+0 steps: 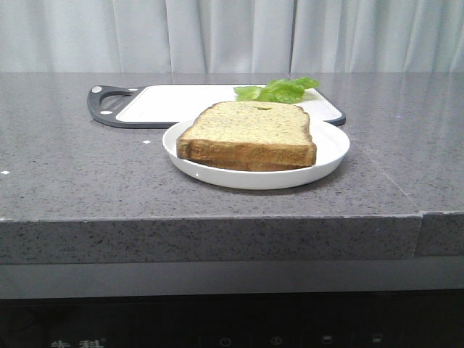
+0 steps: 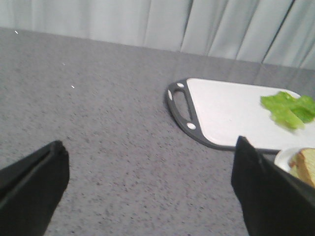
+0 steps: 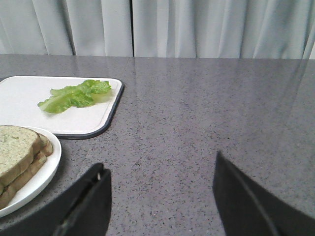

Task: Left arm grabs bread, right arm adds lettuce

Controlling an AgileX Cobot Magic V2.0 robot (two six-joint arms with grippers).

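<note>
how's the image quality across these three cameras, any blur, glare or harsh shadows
Front view: sharp, even soft light, only a faint shadow under the plate. Left wrist view: slightly soft, the lettuce somewhat blurred, the near fingers dark and featureless. Right wrist view: clear, with a pale sheen on the counter.

Loads of open counter, only two things in the way

Plate (image 1: 330, 156) and cutting board (image 1: 174, 104) sit mid-counter (image 1: 65, 167), touching or nearly; bare stone either side.
</note>
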